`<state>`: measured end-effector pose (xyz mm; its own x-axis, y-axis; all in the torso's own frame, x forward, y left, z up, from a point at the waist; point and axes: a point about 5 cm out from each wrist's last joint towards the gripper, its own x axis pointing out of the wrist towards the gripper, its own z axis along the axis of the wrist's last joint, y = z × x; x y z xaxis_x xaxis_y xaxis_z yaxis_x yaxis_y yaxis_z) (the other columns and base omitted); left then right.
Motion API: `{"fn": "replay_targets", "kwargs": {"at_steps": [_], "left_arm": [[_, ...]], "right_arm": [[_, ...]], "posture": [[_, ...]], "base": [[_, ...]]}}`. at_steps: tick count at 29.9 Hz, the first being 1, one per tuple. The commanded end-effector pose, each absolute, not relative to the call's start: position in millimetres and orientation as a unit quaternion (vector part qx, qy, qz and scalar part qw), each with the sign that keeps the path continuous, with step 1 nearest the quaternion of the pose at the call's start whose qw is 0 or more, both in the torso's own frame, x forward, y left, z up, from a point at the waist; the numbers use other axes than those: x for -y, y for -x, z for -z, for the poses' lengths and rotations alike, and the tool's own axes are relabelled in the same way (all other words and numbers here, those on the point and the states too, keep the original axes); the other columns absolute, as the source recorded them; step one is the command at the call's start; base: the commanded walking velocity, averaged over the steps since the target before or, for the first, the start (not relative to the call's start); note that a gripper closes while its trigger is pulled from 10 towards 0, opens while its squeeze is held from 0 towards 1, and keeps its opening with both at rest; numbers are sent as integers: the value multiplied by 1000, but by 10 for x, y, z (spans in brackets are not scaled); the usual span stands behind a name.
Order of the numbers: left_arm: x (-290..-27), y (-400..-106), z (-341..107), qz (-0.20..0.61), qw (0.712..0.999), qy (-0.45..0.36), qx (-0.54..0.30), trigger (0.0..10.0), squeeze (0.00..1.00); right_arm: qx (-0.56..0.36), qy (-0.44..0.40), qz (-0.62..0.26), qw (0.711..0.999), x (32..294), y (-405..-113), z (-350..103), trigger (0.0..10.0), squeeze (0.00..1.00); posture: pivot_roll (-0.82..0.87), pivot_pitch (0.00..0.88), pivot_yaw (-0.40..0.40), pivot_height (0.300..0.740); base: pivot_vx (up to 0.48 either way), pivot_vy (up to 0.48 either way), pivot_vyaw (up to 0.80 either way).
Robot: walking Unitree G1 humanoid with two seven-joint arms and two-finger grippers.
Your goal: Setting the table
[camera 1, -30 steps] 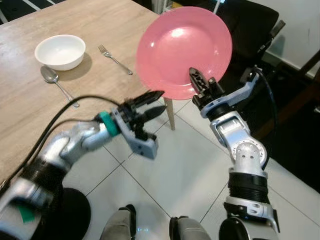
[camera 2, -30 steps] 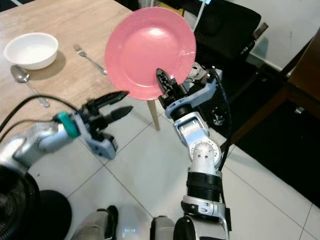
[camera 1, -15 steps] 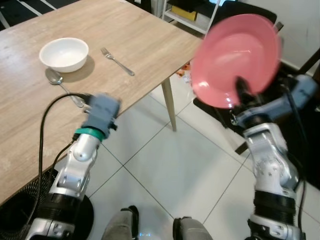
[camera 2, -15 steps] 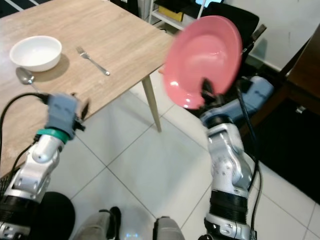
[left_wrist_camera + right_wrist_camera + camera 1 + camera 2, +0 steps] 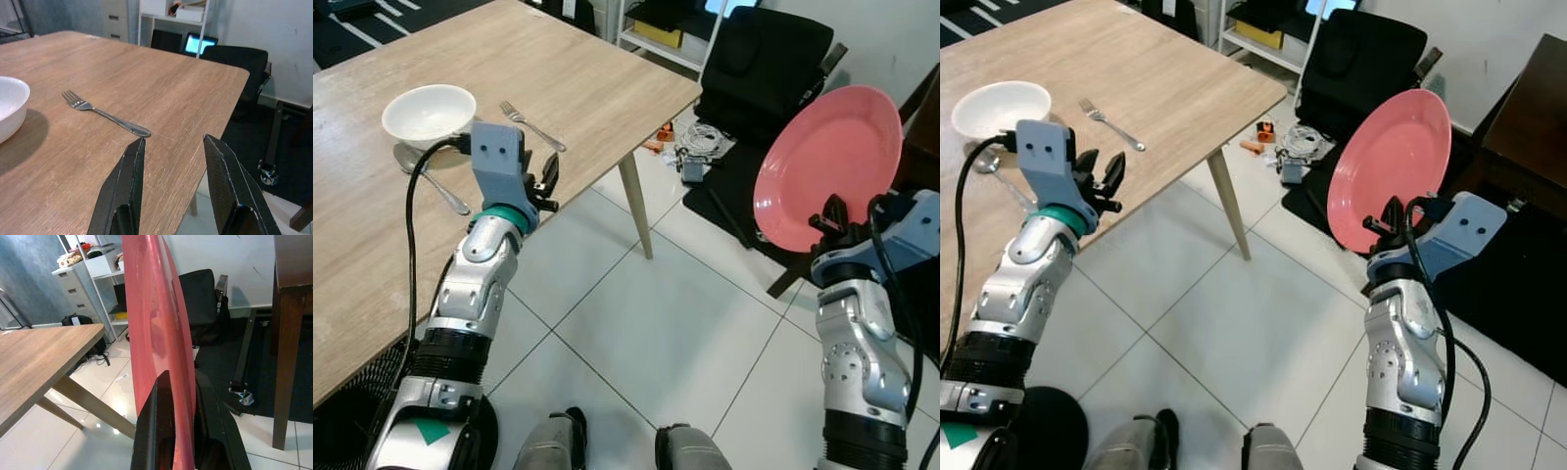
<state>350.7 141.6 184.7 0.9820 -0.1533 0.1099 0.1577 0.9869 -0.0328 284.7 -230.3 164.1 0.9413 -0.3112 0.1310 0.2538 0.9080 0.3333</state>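
Tiled room with a wooden table

White floor tiles point(image 5: 636, 313) run under the light wooden table point(image 5: 597, 69); a black office chair point(image 5: 773, 49) stands by the white wall point(image 5: 234, 264), near grey drawers point(image 5: 78, 289).

Pink plate point(image 5: 830, 166), white bowl point(image 5: 428, 113), light wood-grain table point(image 5: 587, 78).

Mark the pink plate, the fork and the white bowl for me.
pink plate point(image 5: 832, 157), left eye view, middle of its face.
fork point(image 5: 105, 116), left wrist view, mid-handle.
white bowl point(image 5: 999, 106), right eye view, inside of the bowl.
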Motion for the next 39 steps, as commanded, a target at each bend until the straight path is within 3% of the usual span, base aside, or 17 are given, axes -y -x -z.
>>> {"fn": "replay_targets", "kwargs": {"at_steps": [1,8,39], "left_arm": [[-1410,-3505,-1826,73,996,20,41,10000,0],[-1387,-3481,-1830,77,996,34,20,10000,0],[-1341,-3475,-1827,92,995,47,0,10000,0]], "right_arm": [[97,-148,148,973,2312,-2856,-1657,10000,0],[98,-136,152,974,2268,-2866,-1650,10000,0],[99,-126,162,974,2261,-2864,-1620,10000,0]], "posture": [[-12,24,65,740],[-15,30,67,740],[-23,43,72,740]], "base": [[0,0,0],[-79,0,0],[-406,0,0]]}}
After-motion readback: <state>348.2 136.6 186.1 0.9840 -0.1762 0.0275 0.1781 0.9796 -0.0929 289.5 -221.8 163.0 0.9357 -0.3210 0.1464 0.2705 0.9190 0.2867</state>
